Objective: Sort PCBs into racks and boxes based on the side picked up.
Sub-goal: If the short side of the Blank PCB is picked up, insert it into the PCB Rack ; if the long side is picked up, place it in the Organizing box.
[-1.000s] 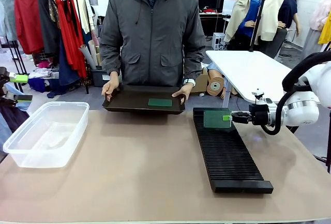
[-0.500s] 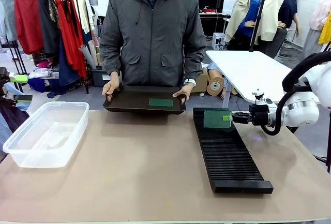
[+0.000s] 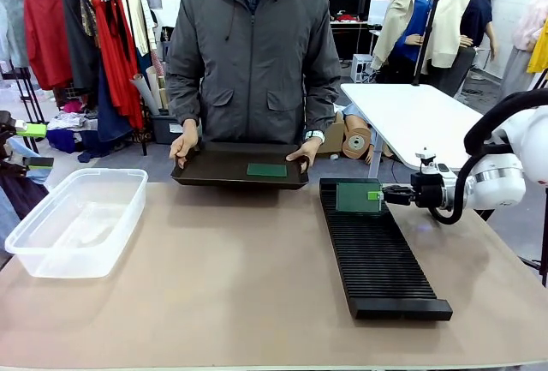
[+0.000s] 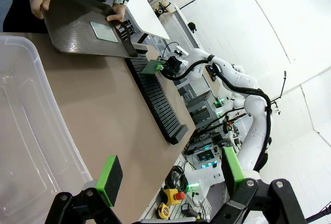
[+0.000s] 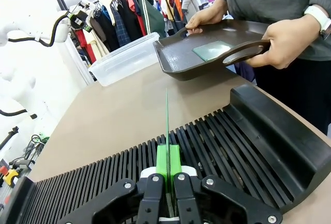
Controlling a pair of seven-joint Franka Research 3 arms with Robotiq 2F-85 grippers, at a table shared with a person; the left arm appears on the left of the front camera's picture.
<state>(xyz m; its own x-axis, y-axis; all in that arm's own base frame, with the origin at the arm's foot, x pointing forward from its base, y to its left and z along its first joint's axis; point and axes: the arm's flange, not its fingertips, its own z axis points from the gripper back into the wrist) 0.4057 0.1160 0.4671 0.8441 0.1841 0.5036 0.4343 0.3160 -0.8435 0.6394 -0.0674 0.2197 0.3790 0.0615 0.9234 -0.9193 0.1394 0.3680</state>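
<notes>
Over the rack (image 3: 377, 251), the right claw (image 3: 377, 194) pinches an upright PCB (image 3: 357, 197) (slotted or not, unclear); left claw (image 4: 170, 175) gapes empty.

Tan table (image 3: 214, 294). Person in grey zip jacket (image 3: 253, 54) stands at its far side with 1 dark shallow tray (image 3: 210, 168) at the table's far edge. Behind: clothes rail (image 3: 86, 28) with red and grey garments, 1 white table (image 3: 411, 114), cardboard rolls (image 3: 353, 138) on the floor. Small yellow-red item (image 4: 170, 203) down low, maybe a tape measure.
</notes>
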